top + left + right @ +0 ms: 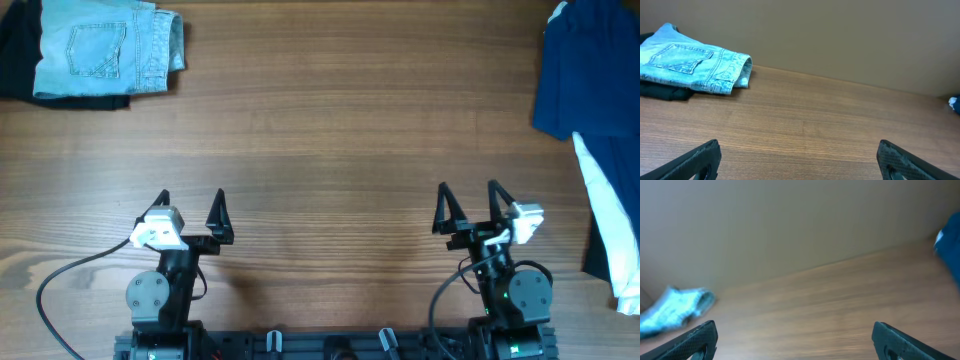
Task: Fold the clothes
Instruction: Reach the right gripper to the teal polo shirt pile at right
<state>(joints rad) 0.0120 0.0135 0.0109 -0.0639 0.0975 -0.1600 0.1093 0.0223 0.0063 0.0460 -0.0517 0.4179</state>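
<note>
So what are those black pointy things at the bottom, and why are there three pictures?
They are two robot arms. Each ends in a pinching tool: the left tool and the right tool. Both are open and hold nothing. One picture looks down from above the wooden table. The other two come from small cameras on each arm's wrist, so you see their fingertips. On the table lie folded pale jeans on something dark, a deep-blue top and a white garment.
</note>
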